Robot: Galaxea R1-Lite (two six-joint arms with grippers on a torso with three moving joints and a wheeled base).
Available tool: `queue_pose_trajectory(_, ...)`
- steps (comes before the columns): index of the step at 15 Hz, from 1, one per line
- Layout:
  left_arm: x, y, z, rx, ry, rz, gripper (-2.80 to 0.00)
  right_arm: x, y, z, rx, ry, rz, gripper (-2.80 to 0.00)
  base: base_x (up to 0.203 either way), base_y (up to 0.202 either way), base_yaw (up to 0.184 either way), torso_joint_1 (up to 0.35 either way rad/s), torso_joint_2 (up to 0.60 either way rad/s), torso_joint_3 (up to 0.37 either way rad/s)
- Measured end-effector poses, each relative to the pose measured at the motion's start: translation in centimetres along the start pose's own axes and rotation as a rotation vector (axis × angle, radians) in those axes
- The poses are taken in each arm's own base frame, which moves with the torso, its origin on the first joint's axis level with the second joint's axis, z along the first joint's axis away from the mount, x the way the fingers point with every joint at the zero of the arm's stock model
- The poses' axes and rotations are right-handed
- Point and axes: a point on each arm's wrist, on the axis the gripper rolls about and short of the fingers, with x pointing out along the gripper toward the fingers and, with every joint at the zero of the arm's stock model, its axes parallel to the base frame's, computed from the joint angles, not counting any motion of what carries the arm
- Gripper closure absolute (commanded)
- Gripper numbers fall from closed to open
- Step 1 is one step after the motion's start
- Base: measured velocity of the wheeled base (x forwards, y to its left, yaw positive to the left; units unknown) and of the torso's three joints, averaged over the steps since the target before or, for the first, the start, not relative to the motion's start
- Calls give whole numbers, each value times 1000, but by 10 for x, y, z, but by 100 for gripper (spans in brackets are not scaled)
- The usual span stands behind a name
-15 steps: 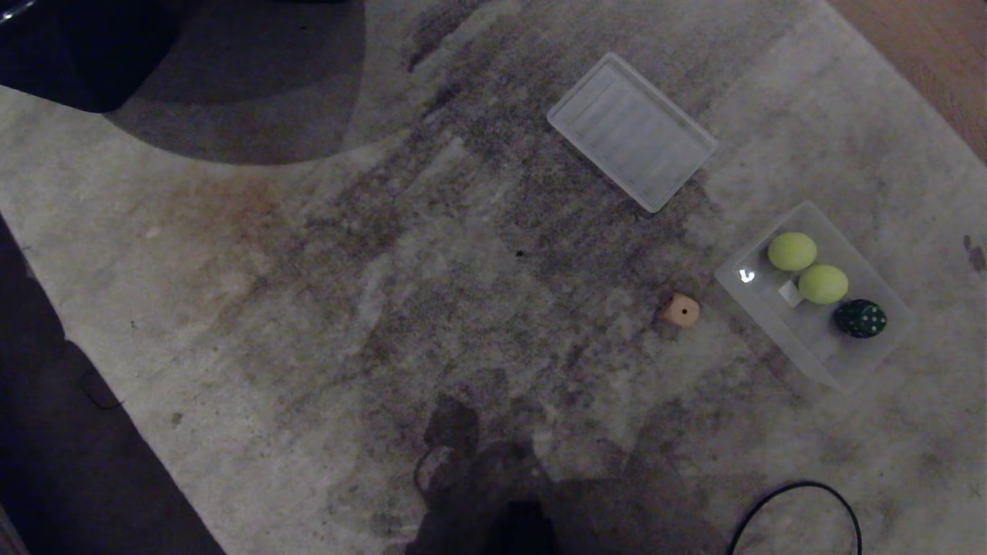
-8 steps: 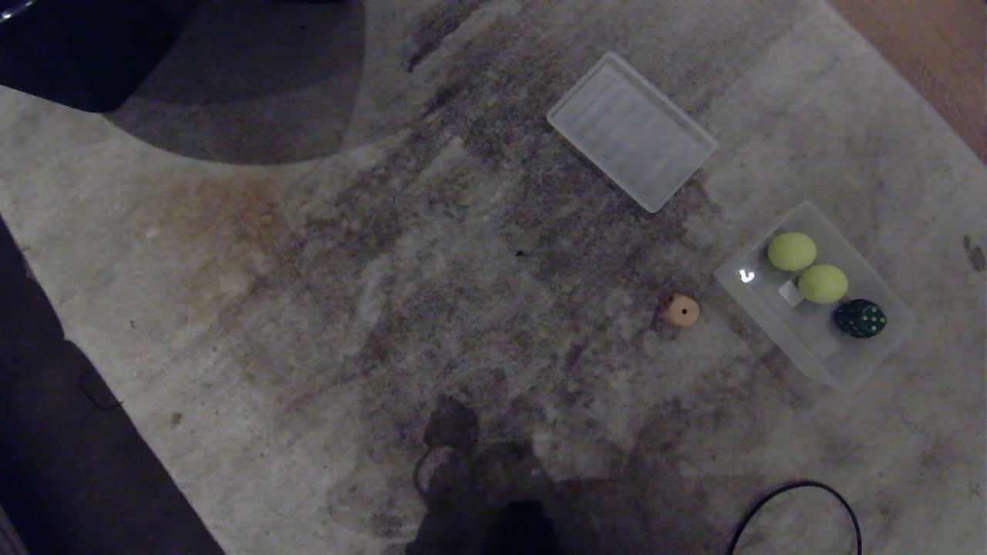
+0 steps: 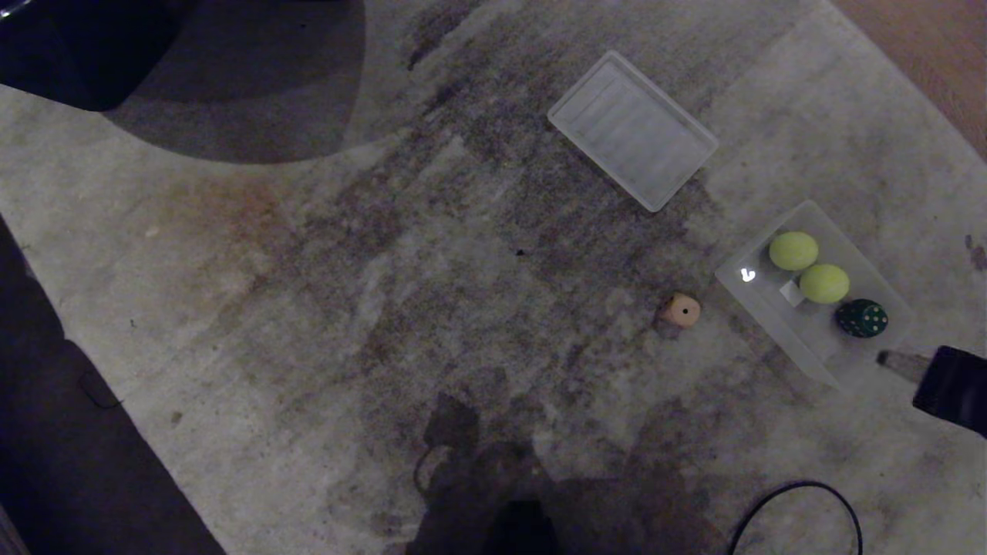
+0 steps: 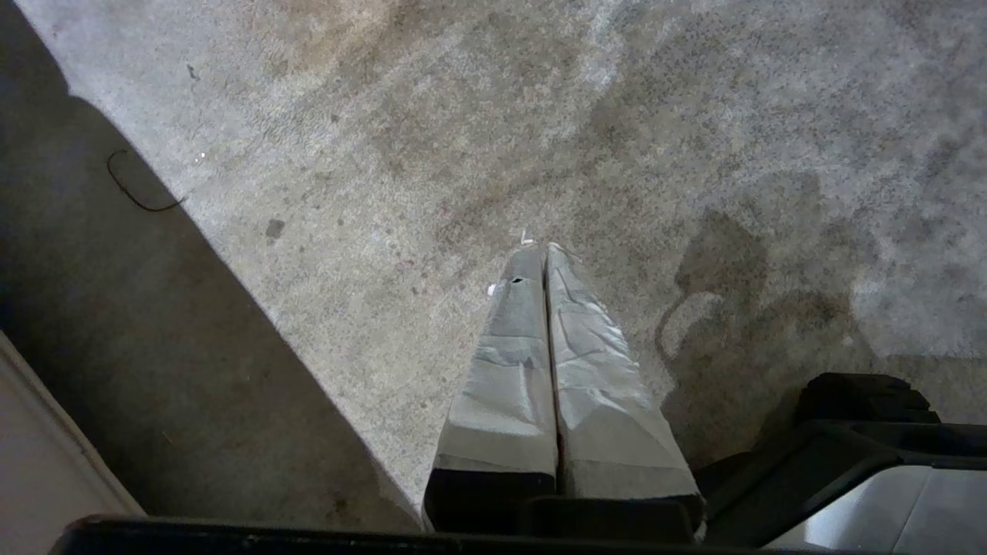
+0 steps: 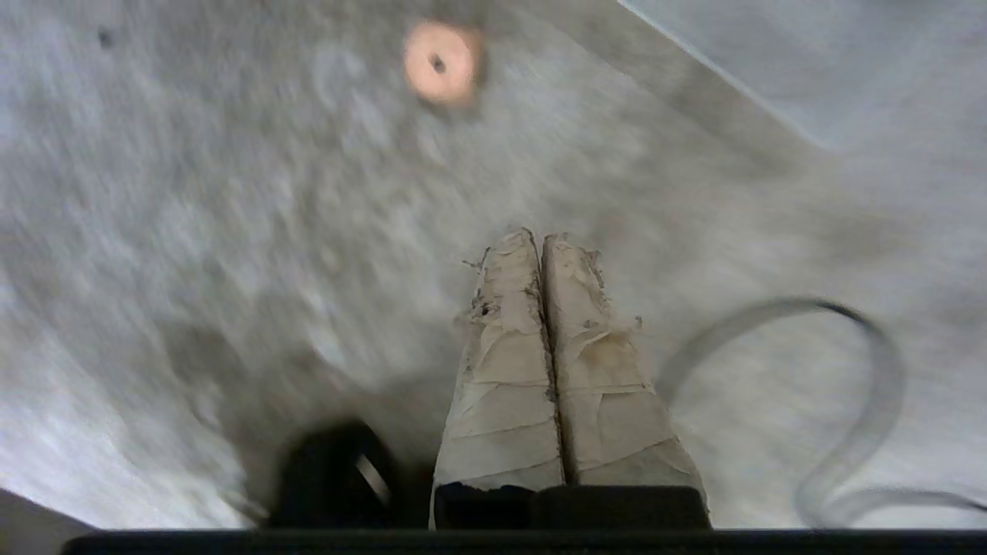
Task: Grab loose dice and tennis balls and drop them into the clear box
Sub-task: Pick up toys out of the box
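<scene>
A pinkish-beige die (image 3: 681,310) lies loose on the rug, just left of the clear box (image 3: 819,364). Inside the box sit two tennis balls (image 3: 793,250) (image 3: 823,283) and a dark green die (image 3: 861,318). My right gripper (image 3: 883,358) reaches in from the right edge, beside the box's near corner, shut and empty. In the right wrist view the gripper (image 5: 540,235) points toward the beige die (image 5: 439,60), which is still well ahead. My left gripper (image 4: 540,248) hangs shut over bare rug, holding nothing.
A flat ribbed translucent panel (image 3: 632,131) lies behind the box. A black cable (image 3: 802,493) loops on the rug at the front right. Dark floor (image 3: 92,462) borders the rug on the left, and a dark shape fills the far left corner.
My right arm has swung into the head view from the right edge, ending beside the box's near corner. The die, balls and box have not moved.
</scene>
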Motion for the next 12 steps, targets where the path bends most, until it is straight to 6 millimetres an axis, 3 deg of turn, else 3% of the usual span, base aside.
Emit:
queue_pose_trajectory(2,0,0,0,0,0,0,0,41,6,1,30,13,24,0,0,0,0,0,0,0)
queue_pose_trajectory(3,0,0,0,1,0,0,0,61,10,-1,37,22,39,-280,0,0,0,0,0,0)
queue_pose_trajectory(7,0,0,0,0,0,0,0,122,28,-19,25,87,84,-280,0,0,0,0,0,0)
queue_pose_trajectory(12,0,0,0,1,0,1,0,178,33,-31,17,122,35,-280,0,0,0,0,0,0)
